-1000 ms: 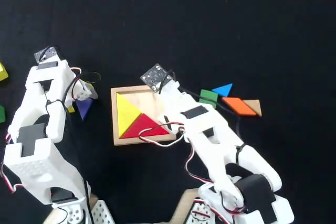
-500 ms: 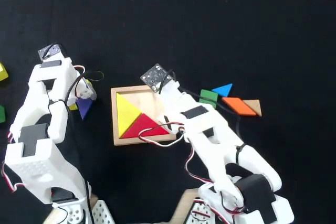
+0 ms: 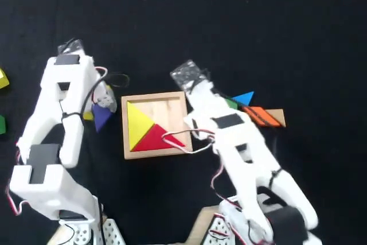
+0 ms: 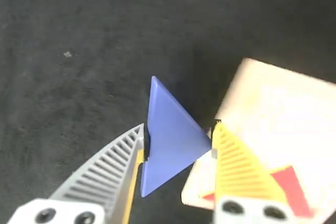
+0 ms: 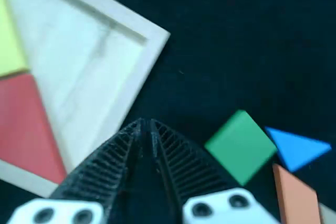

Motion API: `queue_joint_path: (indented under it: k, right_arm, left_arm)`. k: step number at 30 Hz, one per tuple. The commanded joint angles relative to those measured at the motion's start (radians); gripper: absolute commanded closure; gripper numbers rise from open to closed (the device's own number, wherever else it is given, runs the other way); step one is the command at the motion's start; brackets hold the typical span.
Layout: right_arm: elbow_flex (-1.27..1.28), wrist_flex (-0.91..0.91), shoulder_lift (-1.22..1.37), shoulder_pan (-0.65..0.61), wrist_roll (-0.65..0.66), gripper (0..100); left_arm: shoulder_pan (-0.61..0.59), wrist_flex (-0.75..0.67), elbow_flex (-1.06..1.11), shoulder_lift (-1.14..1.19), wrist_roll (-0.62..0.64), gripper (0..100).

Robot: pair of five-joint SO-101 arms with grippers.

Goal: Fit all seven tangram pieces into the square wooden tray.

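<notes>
Indigo tangram triangle (image 4: 168, 137), gripped in the left jaws just beside the tray (image 3: 163, 110), next needs lowering into it; right jaws closed, empty.

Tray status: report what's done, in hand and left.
Done: yellow triangle and red triangle lie in the tray. In hand: the left gripper is shut on the dark blue triangle beside the tray. Left: green square, light blue triangle, orange piece and tan piece on the table; the right gripper is shut, empty.
</notes>
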Motion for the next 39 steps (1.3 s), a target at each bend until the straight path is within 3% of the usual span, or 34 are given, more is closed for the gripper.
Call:
queue_joint_path:
  k: [1, 5, 13, 21, 27, 31, 35, 39]
  right_arm:
    - [0.015, -0.017, -0.053, 0.025, -0.009, 98.6]
    - [-0.021, 0.055, 0.033, 0.018, -0.008, 98.7]
    - [-0.214, 0.19, 0.308, -0.04, 0.002, 98.7]
    - [-0.222, 0.196, 0.32, -0.13, 0.057, 98.8]
    - [-0.236, 0.193, 0.315, -0.236, 0.055, 98.8]
    - [-0.242, 0.206, 0.222, -0.048, 0.021, 98.8]
    - [-0.232, 0.186, 0.094, 0.203, -0.161, 98.7]
    - [-0.128, 0.054, 0.025, 0.269, -0.224, 98.7]
  left_arm:
    - [0.097, 0.014, -0.053, -0.109, -0.041, 84]
    - [0.163, 0.011, -0.054, -0.143, 0.008, 84]
    - [0.163, 0.003, -0.114, -0.15, 0.137, 85]
    - [0.186, -0.002, -0.163, -0.143, 0.399, 84]
    - [0.186, -0.002, -0.165, -0.144, 0.436, 84]
    - [0.2, -0.002, -0.163, -0.141, 0.436, 84]
    - [0.295, -0.028, -0.162, -0.124, 0.436, 84]
    - [0.387, -0.183, -0.139, -0.02, 0.436, 85]
